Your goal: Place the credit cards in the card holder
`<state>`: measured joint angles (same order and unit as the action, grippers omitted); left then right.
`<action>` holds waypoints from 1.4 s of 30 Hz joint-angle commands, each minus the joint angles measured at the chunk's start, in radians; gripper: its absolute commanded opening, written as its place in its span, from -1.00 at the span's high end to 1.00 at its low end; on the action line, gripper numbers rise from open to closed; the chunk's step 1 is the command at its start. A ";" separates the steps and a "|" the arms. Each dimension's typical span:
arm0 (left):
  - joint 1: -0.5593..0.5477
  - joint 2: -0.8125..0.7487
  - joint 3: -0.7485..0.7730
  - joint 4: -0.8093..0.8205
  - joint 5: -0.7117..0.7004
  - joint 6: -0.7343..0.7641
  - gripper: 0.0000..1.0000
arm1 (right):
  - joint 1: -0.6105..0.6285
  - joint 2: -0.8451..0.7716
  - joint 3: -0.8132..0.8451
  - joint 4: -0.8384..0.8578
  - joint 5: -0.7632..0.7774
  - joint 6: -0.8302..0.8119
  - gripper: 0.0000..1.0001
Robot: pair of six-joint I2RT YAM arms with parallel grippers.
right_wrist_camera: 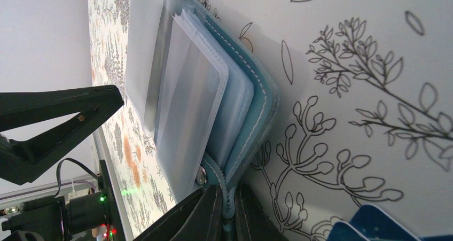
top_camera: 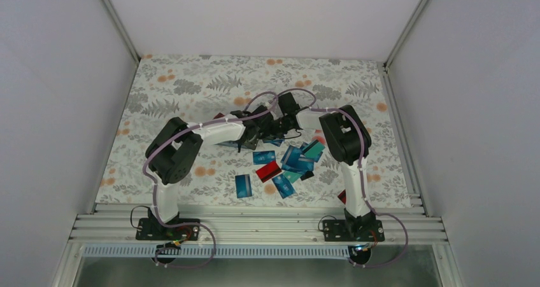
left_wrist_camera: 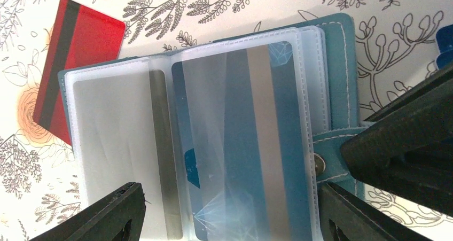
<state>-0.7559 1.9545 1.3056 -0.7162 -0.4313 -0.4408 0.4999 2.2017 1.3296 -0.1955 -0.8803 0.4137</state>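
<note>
Card [left_wrist_camera: 243,145] in card holder [left_wrist_camera: 340,54] — left wrist

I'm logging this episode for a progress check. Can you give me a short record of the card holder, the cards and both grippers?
card holder: open on the floral table, clear sleeves facing up
sleeved card: blue with a silver stripe, inside a clear sleeve
red card: on the table, one edge under the holder's cover
loose cards: scattered on the table, not in the holder
right gripper: shut on the holder's snap-tab edge
left gripper: open above the sleeves, holding nothing
</note>
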 commanded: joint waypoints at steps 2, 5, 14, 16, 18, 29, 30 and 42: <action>-0.011 0.034 0.023 -0.028 -0.083 -0.028 -0.60 | 0.015 0.022 -0.037 -0.062 0.063 -0.025 0.92; -0.018 0.037 0.023 -0.029 -0.096 -0.034 -0.59 | 0.014 0.024 -0.037 -0.063 0.064 -0.027 0.91; -0.051 0.038 0.043 -0.090 -0.216 -0.081 -0.50 | 0.015 0.026 -0.037 -0.065 0.062 -0.028 0.91; -0.056 0.037 0.054 -0.109 -0.259 -0.093 -0.48 | 0.014 0.030 -0.038 -0.065 0.062 -0.027 0.91; -0.059 0.034 0.059 -0.123 -0.278 -0.104 -0.48 | 0.015 0.029 -0.037 -0.064 0.062 -0.026 0.91; -0.059 0.015 0.069 -0.127 -0.303 -0.113 -0.35 | 0.014 0.032 -0.029 -0.070 0.063 -0.028 0.91; -0.059 0.011 0.071 -0.127 -0.301 -0.113 -0.34 | 0.014 0.032 -0.029 -0.070 0.061 -0.029 0.92; -0.057 0.013 0.027 -0.072 -0.270 -0.118 0.00 | 0.015 0.029 -0.037 -0.069 0.061 -0.031 0.91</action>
<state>-0.8097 1.9728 1.3495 -0.8158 -0.6964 -0.5434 0.4999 2.2017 1.3296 -0.1974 -0.8833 0.4057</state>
